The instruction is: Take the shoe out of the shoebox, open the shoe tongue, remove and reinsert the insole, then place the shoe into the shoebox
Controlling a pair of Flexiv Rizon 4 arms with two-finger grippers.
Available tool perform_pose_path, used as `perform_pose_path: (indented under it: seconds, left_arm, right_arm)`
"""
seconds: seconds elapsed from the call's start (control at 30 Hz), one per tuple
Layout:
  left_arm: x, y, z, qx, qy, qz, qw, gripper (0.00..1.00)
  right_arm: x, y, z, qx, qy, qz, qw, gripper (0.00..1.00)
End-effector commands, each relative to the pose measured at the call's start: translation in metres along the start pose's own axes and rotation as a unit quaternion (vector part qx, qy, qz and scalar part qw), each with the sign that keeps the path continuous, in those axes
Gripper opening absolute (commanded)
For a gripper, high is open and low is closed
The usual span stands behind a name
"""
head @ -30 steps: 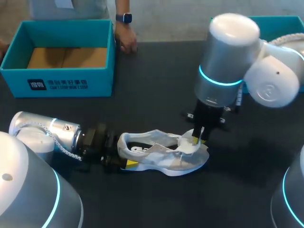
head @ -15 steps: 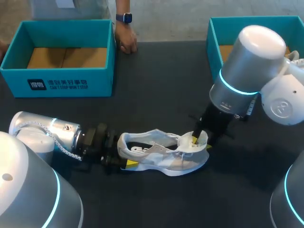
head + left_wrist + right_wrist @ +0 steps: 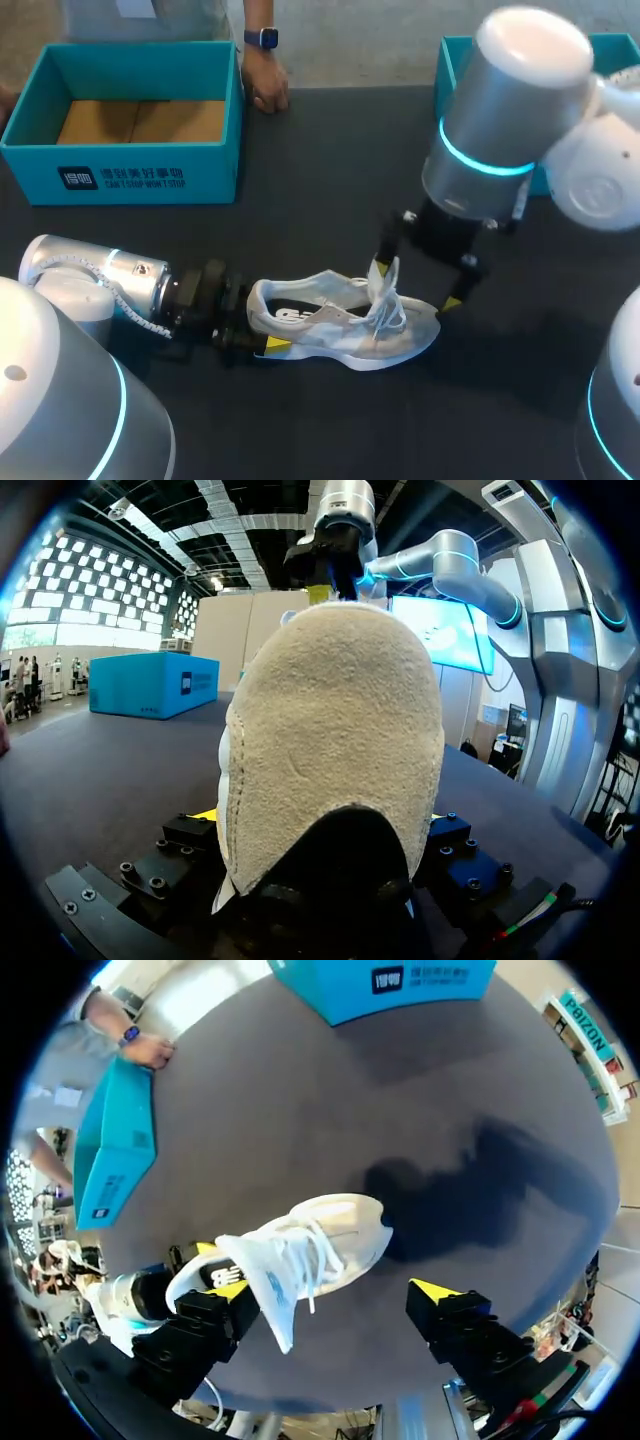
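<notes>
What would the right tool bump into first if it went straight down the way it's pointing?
Probably the shoe, whose front lies under the open right tool; depth is hard to judge.

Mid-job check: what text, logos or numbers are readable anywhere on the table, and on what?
On the left box, front wall: a white logo and lines of print, too small to read reliably.
On the right box, front wall: the same kind of white print, too small to read.
On the shoe, side: a dark mark, blurred and unreadable.
Nothing else shows text.
</notes>
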State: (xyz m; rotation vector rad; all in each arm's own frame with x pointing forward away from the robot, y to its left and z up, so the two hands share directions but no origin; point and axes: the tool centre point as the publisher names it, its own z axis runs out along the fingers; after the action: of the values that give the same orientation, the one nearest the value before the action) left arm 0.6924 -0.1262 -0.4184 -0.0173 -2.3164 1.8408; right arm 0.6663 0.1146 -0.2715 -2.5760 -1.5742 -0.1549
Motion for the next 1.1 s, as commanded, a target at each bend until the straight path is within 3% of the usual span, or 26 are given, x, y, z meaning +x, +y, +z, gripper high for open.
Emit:
perform_pose_path:
  seconds: [0.03, 0.17, 0.2, 0.23, 0.27, 0.3, 0.33, 0.5, 0.57, 0.67, 0.7, 0.8, 1.1]
  left_arm:
    - [-0.001, 0.003, 0.0, 0.0, 0.0, 0.0, 1.0, 0.0]
    - [-0.001, 0.003, 0.0, 0.0, 0.0, 0.0, 1.0, 0.0]
    - [-0.001, 0.003, 0.0, 0.0, 0.0, 0.0, 1.0, 0.0]
    - [-0.001, 0.003, 0.0, 0.0, 0.0, 0.0, 1.0, 0.0]
    - [-0.001, 0.003, 0.0, 0.0, 0.0, 0.0, 1.0, 0.0]
    - [-0.001, 0.003, 0.0, 0.0, 0.0, 0.0, 1.0, 0.0]
    - [-0.001, 0.003, 0.0, 0.0, 0.0, 0.0, 1.0, 0.0]
    - [-0.001, 0.003, 0.0, 0.0, 0.0, 0.0, 1.0, 0.0]
    - [-0.001, 0.003, 0.0, 0.0, 0.0, 0.0, 1.0, 0.0]
    - [-0.001, 0.003, 0.0, 0.0, 0.0, 0.0, 1.0, 0.0]
    - [-0.001, 0.003, 0.0, 0.0, 0.0, 0.0, 1.0, 0.0]
    - [-0.001, 0.003, 0.0, 0.0, 0.0, 0.0, 1.0, 0.0]
    - [-0.001, 0.003, 0.0, 0.0, 0.0, 0.0, 1.0, 0.0]
  right_arm:
    - [0.018, -0.012, -0.021, -0.032, -0.071, -0.003, 0.997, 1.0]
    - [0.034, -0.021, -0.034, -0.038, -0.082, -0.036, 0.995, 1.0]
    - [0.037, -0.023, -0.036, -0.036, -0.085, -0.042, 0.995, 0.96]
    - [0.041, -0.025, -0.039, -0.037, -0.088, -0.054, 0.994, 0.47]
    - [0.042, -0.026, -0.039, -0.038, -0.088, -0.059, 0.994, 0.44]
    - [0.048, -0.03, -0.043, -0.039, -0.092, -0.081, 0.992, 0.05]
    - [0.052, -0.033, -0.044, -0.036, -0.096, -0.099, 0.99, 0.0]
    - [0.077, -0.043, -0.049, -0.011, -0.125, -0.19, 0.974, 0.0]
    - [0.089, -0.047, -0.049, 0.0, -0.15, -0.241, 0.959, 0.0]
    - [0.102, -0.051, -0.046, 0.011, -0.177, -0.341, 0.923, 0.0]
    - [0.105, -0.054, -0.045, 0.015, -0.175, -0.397, 0.901, 0.0]
    - [0.109, -0.064, -0.037, 0.001, -0.194, -0.549, 0.813, 0.0]
    - [0.109, -0.064, -0.033, 0.011, -0.198, -0.542, 0.817, 0.0]
